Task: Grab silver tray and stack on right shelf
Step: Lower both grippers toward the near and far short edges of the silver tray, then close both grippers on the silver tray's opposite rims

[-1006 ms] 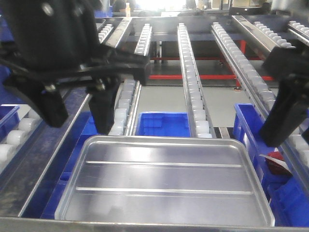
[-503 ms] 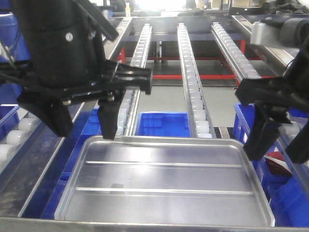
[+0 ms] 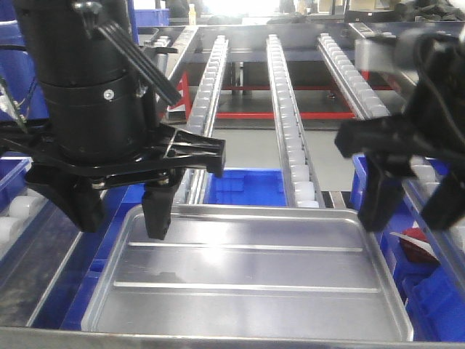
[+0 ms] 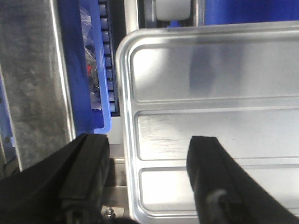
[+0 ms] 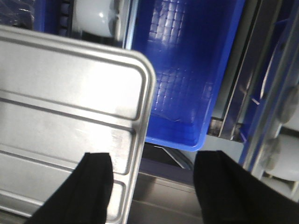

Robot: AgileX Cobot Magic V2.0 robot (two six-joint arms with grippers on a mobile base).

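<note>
Silver tray (image 3: 247, 276) flat at the near end of the roller rails (image 3: 287, 123), over blue bins (image 3: 243, 185); long axis left to right, ridges along it. Left gripper (image 3: 122, 222) pointing down, spread wide astride the left rim — one finger outside, one above the base. Right gripper (image 3: 407, 218) likewise spread astride the right rim. Contact with the metal not discernible; near edge cut off by a steel bar (image 3: 218, 340).

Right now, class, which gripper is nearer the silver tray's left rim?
Left. The left gripper straddles that rim of the silver tray; the right gripper straddles the opposite rim.
</note>
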